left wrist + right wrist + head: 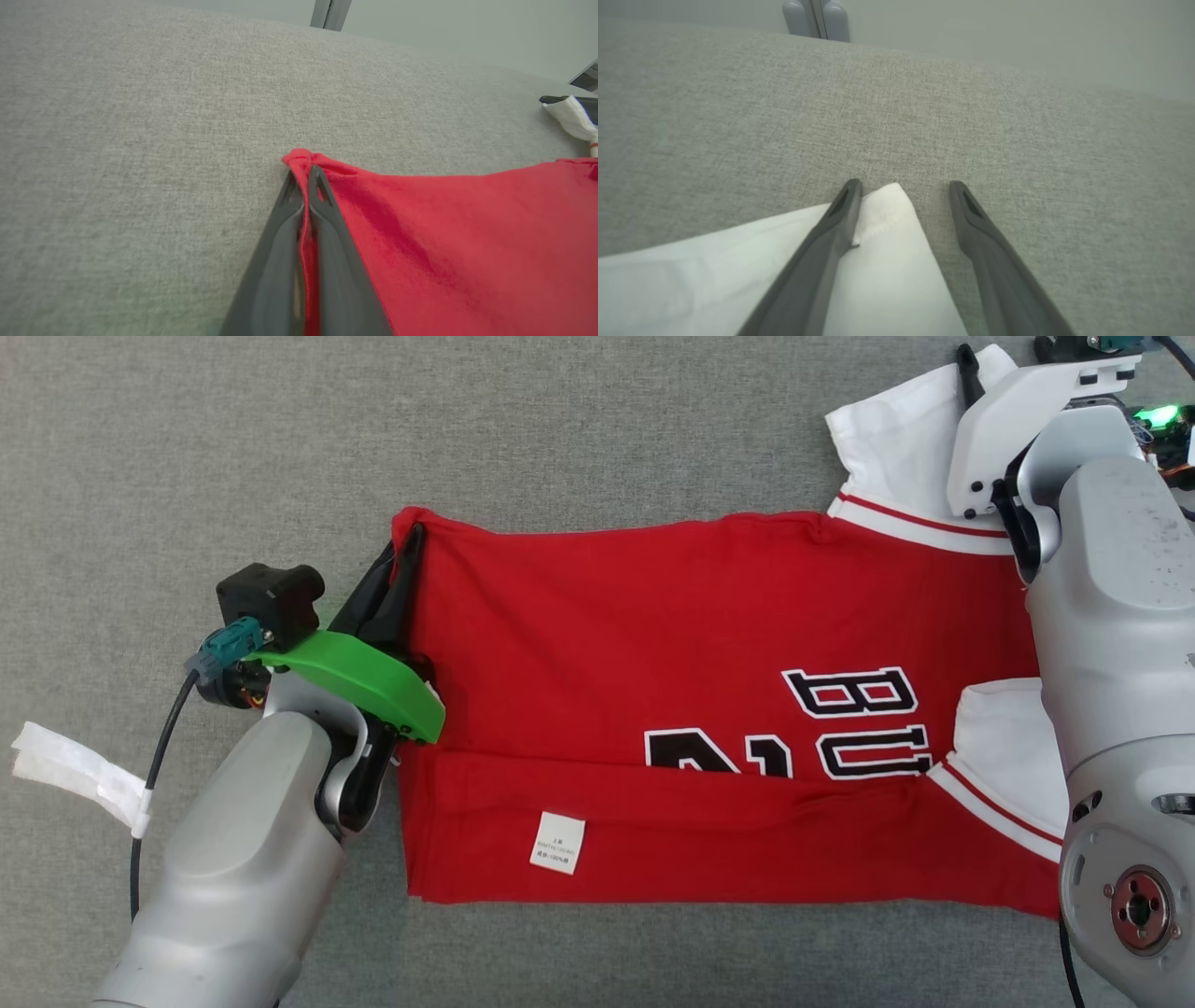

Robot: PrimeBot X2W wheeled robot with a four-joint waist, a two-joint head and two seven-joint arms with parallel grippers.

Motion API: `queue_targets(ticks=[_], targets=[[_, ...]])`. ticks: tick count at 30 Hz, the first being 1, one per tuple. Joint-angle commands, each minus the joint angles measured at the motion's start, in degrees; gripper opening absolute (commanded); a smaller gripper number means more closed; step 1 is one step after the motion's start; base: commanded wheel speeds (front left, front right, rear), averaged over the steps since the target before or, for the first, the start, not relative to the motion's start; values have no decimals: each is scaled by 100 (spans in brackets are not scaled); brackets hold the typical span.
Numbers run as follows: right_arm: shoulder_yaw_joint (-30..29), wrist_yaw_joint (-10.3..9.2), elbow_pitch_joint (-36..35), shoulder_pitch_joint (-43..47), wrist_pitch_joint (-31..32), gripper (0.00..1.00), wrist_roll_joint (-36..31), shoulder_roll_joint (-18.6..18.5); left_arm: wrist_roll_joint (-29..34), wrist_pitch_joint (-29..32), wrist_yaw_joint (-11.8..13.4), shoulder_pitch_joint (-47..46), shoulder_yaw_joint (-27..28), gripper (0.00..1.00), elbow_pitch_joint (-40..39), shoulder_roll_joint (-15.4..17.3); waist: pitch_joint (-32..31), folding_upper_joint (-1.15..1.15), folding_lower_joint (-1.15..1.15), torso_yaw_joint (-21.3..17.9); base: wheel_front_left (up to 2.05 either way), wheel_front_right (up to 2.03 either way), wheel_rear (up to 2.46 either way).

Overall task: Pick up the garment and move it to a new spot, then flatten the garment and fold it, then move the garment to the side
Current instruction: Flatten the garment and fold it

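Observation:
The garment (653, 644) is a red jersey with white sleeves and black-and-white lettering, lying folded lengthwise on the grey cloth surface. My left gripper (403, 546) is shut on the red hem corner (299, 158) at the garment's far left end; the red cloth is pinched between the two dark fingers (280, 242). My right gripper (903, 186) stands open at the far right, its fingers straddling the tip of the white sleeve (887, 219). The left finger (840, 210) lies on the sleeve cloth, the other on the bare surface. In the head view that sleeve (896, 429) lies beside my right wrist.
A white care label (557, 843) shows on the garment's near fold. A white tape tag (75, 770) hangs on my left arm's cable. Grey cloth surface (560, 420) stretches beyond the garment; a wall and metal posts (815, 18) stand past its far edge.

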Motion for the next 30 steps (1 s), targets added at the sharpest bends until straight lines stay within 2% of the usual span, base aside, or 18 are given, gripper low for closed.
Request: queue_targets(ticks=[1, 2, 10, 15, 18, 24, 30], targets=[[-1, -3, 198, 154, 74, 9, -74, 2, -16, 3, 13, -65, -4, 0, 1, -8, 45, 0, 0, 65, 0, 0, 0], [-28, -2, 261, 184, 63, 0, -89, 6, -28, 4, 13, -46, -6, 0, 7, -3, 23, 0, 0, 58, 0, 0, 0], [-453, -8, 51, 193, -423, 0, -346, -24, -18, 3, 13, 43, 114, 0, 48, 19, -108, 0, 0, -27, 0, 0, 0], [-586, -8, -107, 53, -1352, 0, -273, -15, 213, 3, 13, 39, 470, 0, -136, -32, -240, 0, 0, -69, 0, 0, 0], [-638, -8, -88, -15, -1697, 0, -168, -17, 415, 2, 13, 102, 769, 0, -295, -68, -371, 0, 0, -122, 0, 0, 0], [-520, -7, -189, 156, -1904, 0, 471, -18, 793, 2, 13, 389, 1144, 0, -308, -211, -761, 0, 0, -269, 0, 0, 0], [233, -7, -1163, 1131, -1904, 0, 1700, -16, 1016, 2, 13, 854, 1399, 0, -173, -278, -1184, 0, 0, -463, 0, 0, 0]])
